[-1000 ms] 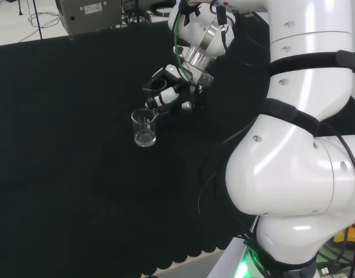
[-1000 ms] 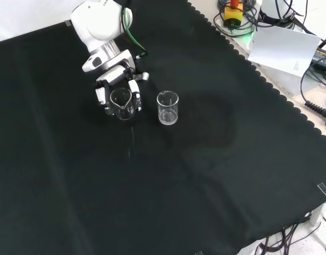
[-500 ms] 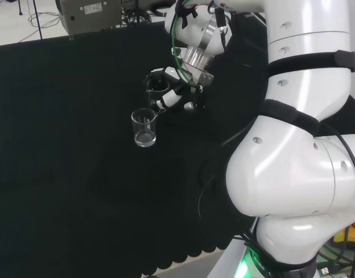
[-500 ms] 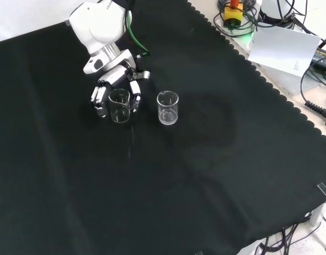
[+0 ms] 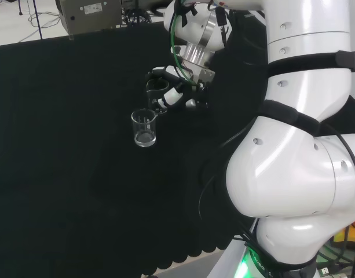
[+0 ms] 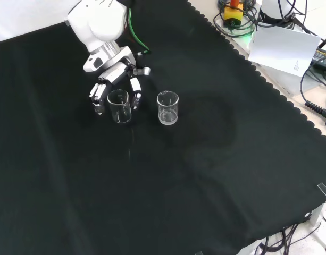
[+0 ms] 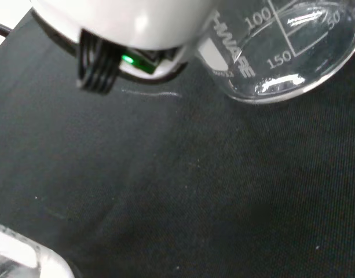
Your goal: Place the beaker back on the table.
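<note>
The beaker [image 6: 119, 105] stands upright on the black surface [image 6: 205, 159] just left of a second beaker [image 6: 167, 107] in the front view, the hand [image 6: 116, 81] spread apart around it, apparently released, so next comes a clean withdrawal without nudging it.

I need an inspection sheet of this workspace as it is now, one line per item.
Surface: black cloth covers the bench, scalloped edge at the front view's right.
Job's things: beaker upright on the cloth between the spread fingers; second beaker upright to its right in the front view, apart from it.
Clutter: nothing seen on the cloth.
Hand: hand above the first beaker, fingers relaxed on either side; contact cannot be told.
Cables: green cable along the arm; black cables off the cloth.
Surroundings: white sheet beyond the cloth's edge; grey box behind the bench.
</note>
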`<control>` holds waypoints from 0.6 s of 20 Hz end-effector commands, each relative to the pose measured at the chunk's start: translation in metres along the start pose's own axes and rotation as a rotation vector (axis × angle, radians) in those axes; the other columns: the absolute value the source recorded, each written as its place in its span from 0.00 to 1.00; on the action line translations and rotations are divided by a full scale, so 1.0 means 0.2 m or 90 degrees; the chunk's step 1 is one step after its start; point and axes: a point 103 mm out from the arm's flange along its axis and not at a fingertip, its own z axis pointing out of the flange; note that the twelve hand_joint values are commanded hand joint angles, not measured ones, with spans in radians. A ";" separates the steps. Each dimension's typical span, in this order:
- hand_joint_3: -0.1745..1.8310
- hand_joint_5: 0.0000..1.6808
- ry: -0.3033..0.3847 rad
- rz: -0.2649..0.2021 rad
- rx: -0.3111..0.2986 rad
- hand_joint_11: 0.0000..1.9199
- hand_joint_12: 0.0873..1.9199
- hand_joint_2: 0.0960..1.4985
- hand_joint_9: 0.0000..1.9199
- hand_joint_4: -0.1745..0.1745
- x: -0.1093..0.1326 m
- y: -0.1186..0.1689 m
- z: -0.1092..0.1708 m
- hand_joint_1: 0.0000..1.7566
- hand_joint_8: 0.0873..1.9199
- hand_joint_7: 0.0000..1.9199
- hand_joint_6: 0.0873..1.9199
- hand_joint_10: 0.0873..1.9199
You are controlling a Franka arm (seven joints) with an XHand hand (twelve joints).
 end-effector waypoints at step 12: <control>0.34 0.22 -0.030 0.073 -0.079 0.05 0.73 0.32 0.29 0.37 0.27 -0.29 -0.48 0.52 0.34 0.07 0.05 0.00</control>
